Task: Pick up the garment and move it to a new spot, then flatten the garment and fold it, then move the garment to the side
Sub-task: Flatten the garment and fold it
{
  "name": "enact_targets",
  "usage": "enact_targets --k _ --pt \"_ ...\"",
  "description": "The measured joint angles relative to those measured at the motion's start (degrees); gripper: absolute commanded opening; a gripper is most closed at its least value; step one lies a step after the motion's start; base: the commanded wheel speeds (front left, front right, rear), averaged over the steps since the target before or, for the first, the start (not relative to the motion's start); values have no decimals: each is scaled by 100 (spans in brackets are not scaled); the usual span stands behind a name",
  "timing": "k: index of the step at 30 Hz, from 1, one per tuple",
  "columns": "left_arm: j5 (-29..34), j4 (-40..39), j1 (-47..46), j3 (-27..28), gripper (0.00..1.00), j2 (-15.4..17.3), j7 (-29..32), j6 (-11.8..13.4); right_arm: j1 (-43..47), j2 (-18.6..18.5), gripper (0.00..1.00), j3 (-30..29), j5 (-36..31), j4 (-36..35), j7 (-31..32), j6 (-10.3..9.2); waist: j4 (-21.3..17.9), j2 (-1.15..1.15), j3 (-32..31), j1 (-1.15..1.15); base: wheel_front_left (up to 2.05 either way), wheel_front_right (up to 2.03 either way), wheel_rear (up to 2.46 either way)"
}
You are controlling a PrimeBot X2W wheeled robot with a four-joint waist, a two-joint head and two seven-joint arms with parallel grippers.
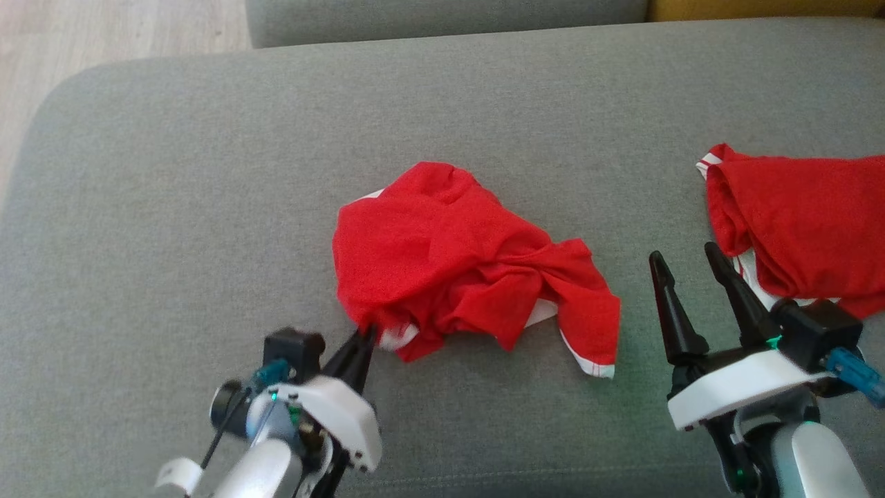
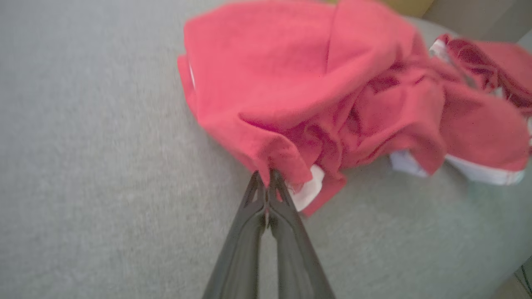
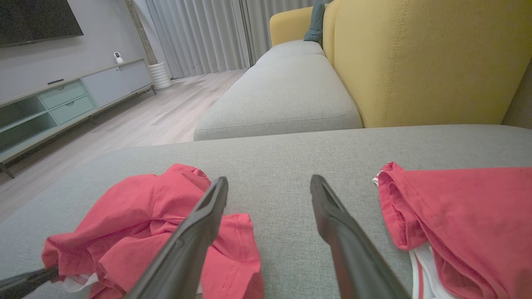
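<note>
Garment: the garment (image 1: 449, 256) is a crumpled red heap with white trim, in the middle of the grey sofa (image 1: 207, 173).
Left tool: the left tool (image 1: 363, 339) has its fingers pressed together, pinching the heap's near-left hem. The left wrist view shows the tips (image 2: 266, 176) biting in just beside a white patch of trim.
Right tool: the right tool (image 1: 684, 252) has its fingers wide apart with nothing between them, over bare sofa.
Direction: from the left tips, the whole heap lies ahead and to the right.
Long axis: it runs slantwise, from the far-left bulge down to the near-right flap with its white edge.
Nearer arm: the left is already on the cloth. The right stands just off the near-right flap, with a strip of sofa between.
Step, my read: pick-up, with one corner gripped and no lift showing yet.
Next move: a lift from this corner would likely leave the flap trailing toward the right tool.
Watch: a second garment (image 1: 802, 214) lies just beside the right tool's outer finger; whether they touch, I can't tell.
</note>
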Motion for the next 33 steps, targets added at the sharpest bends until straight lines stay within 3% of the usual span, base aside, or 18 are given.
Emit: enact_targets --k 7,11,18,25,26,27,28,33 --pt "87 -1522 -427 1 0 34 -141 -45 11 8 100 -36 57 -7 49 0 87 0 -21 0 0 0 0" --pt "166 -1882 -1102 -115 0 -54 -97 -200 1 13 100 5 62 -8 51 0 68 0 56 0 0 0 0" --pt "18 -1092 -2003 -850 0 -519 -34 -655 -147 31 100 32 109 9 51 0 -236 0 204 0 0 0 0" --pt "-704 -323 -2153 -2226 0 -544 -457 -806 -172 57 100 -77 153 20 47 0 -446 0 524 0 0 0 0" --pt "-794 -222 -2249 -2381 22 -549 -557 -803 -196 59 100 -83 153 22 45 0 -460 0 568 0 0 0 0" --pt "-918 -157 -2341 -2471 74 -547 -681 -784 -230 63 100 -89 153 22 44 0 -469 0 604 1 0 0 0" --pt "-1023 -80 -2453 -2568 100 -544 -803 -727 -255 65 100 -99 153 22 43 0 -470 0 635 0 0 0 0" --pt "-1145 49 -2881 -2947 100 -544 -1235 -481 -338 79 100 -146 151 30 24 0 -337 0 654 0 0 0 0"
